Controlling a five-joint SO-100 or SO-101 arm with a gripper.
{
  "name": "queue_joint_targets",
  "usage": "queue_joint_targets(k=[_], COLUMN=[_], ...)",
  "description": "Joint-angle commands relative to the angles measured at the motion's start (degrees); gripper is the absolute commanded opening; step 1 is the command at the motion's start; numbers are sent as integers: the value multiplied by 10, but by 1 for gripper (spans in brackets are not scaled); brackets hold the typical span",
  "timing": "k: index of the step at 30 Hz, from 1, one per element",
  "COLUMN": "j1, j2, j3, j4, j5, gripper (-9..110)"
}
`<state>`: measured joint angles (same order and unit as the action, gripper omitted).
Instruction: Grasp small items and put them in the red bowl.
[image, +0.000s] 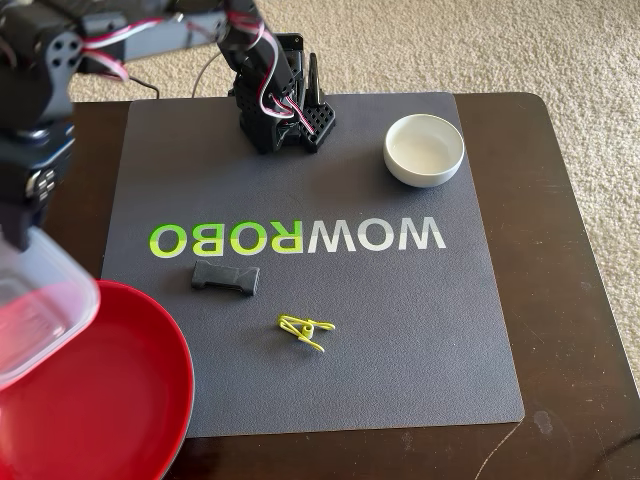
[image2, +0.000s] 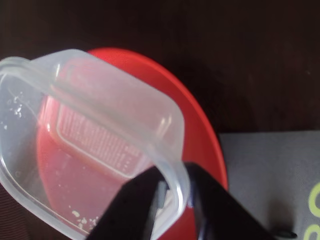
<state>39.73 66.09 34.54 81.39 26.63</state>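
My gripper (image2: 172, 192) is shut on the rim of the clear square plastic tub (image2: 90, 145) and holds it tilted over the large red bowl (image2: 200, 135). In the fixed view the tub (image: 35, 305) hangs at the left edge above the red bowl (image: 110, 400), below the arm's dark wrist; the fingertips are hidden there. The black rectangular buckle (image: 225, 278) and the thin yellow-green clip (image: 305, 330) lie on the grey mat. The small white ceramic bowl (image: 424, 150) stands at the mat's far right.
The grey mat (image: 400, 330) with the WOWROBO print covers a dark brown table (image: 570, 300). The arm's black base (image: 285, 105) stands at the mat's far edge. Beige carpet surrounds the table.
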Motion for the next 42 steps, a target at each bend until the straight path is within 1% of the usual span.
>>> queue_joint_targets(k=[1,3,4,5,9,12,14,19,21,24,26,27,30,32,33,35,37,39,42], j1=[-21,-20,-23,-23,-30,-62,-112,-284,-365,-461,-479,-477,-490,-534,-559,-610,-628,-636,-658], j2=[-60,-100,-114,-120,-111,-63,-8,296,403,585,686,720,838,900,914,861,797,714,578], j3=[-106,-106,-106,-106,-106,-106,-105,159,287,619,828,899,1017,1075,1092,1093,1086,1049,960], j4=[-2,11,23,29,52,101,161,163,165,166,154,152,149,146,141,99,37,3,7], j5=[-8,4,15,15,15,36,95,284,336,464,568,615,724,751,751,740,740,738,715], gripper=[0,8,17,21,22,22,22,22,23,24,26,26,26,26,24,26,26,26,26])
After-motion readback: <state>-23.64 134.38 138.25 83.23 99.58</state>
